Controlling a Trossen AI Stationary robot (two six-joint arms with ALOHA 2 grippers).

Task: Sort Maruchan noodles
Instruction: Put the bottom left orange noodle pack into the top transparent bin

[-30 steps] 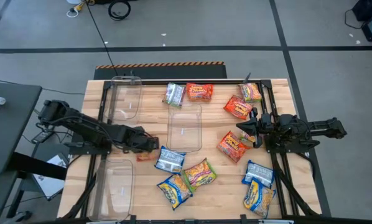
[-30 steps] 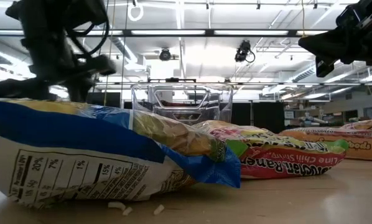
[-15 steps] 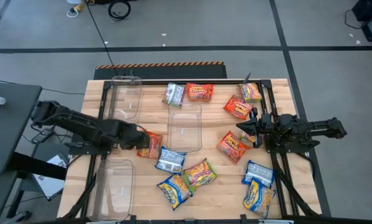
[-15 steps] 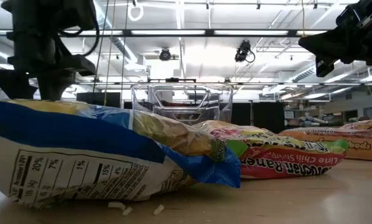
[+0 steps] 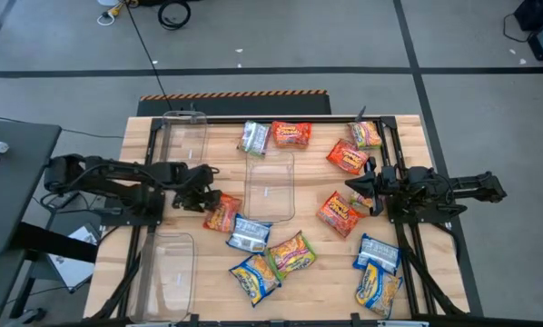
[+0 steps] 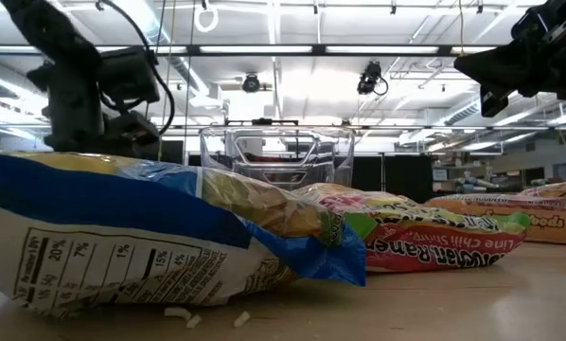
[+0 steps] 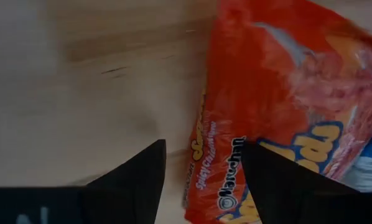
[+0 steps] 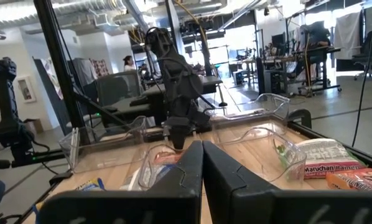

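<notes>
Under left hand (image 5: pixel 205 193), half-hidden orange-red packet (image 5: pixel 222 213)

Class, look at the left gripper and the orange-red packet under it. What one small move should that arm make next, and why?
Probably lower the left gripper onto the packet and close it. Its fingers stand open, and the orange-red packet lies flat on the table beside the middle clear bin, not in it. The right gripper waits shut at the table's right.

Left gripper (image 5: pixel 208 193) above orange-red packet (image 5: pixel 222 213), beside middle bin (image 5: pixel 271 186).
</notes>
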